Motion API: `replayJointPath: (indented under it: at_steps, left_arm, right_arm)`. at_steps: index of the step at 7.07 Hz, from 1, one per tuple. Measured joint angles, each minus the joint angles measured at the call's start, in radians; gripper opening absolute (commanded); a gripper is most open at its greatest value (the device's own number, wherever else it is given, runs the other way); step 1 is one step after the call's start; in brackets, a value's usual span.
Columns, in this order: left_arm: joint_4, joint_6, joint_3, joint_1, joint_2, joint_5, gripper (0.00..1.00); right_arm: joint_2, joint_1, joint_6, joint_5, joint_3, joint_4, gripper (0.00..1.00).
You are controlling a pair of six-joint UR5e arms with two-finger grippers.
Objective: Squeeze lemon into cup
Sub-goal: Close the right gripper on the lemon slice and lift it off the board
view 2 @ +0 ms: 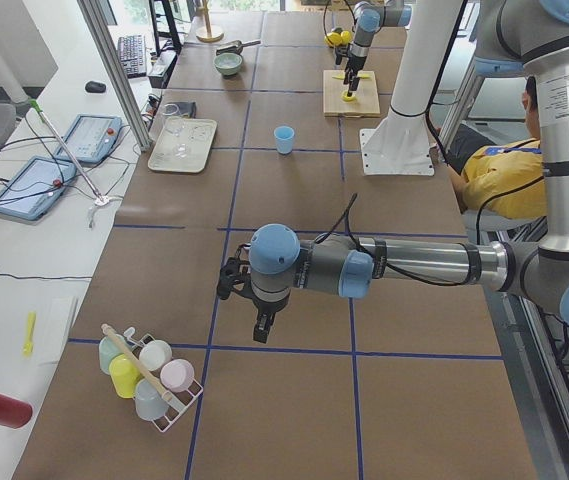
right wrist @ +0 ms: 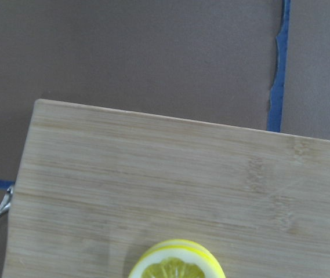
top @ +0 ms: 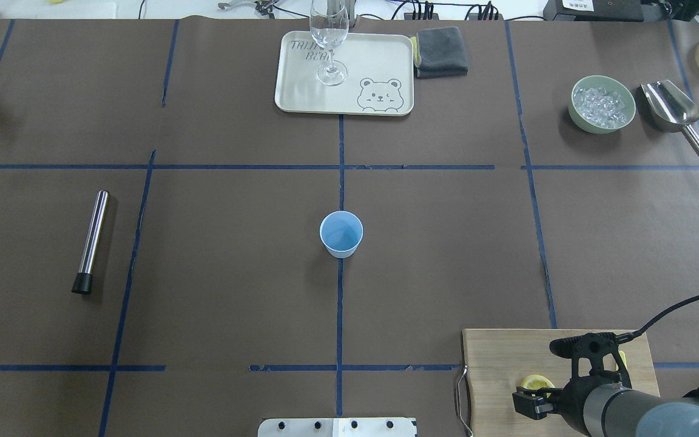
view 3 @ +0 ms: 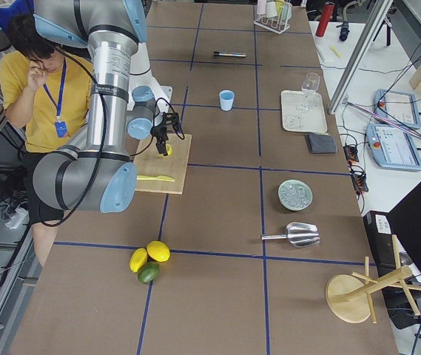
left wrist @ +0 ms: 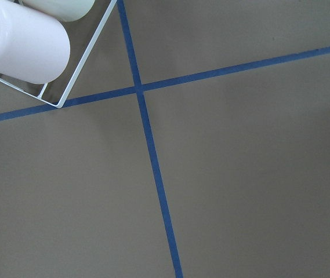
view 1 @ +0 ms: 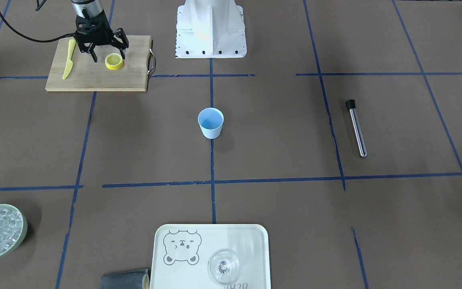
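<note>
My right hand (view 1: 109, 54) is open, fingers spread over the lemon (view 1: 114, 61), which lies cut face up on the board (view 1: 94, 78) just by the fingertips. The cup (view 1: 211, 123) stands upright, well apart from that hand, mid-bench (view 1: 279, 132). The left hand (view 2: 251, 305) hangs far from both; it is open.

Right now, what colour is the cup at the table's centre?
Light blue cup, clearest in the overhead exterior view.

The lemon (right wrist: 176, 267) lies cut face up on a wooden board (right wrist: 153, 174), cropped at the bottom; brown desk (right wrist: 124, 46) lies beyond.
</note>
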Motion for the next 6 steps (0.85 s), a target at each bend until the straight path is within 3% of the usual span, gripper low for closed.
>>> replayJointPath:
  at_steps: [6]
  left_arm:
    - [0.001, 0.000, -0.001, -0.003, 0.010, 0.001, 1.00]
  right_arm:
    - [0.019, -0.039, 0.000, -0.051, -0.032, 0.000, 0.96]
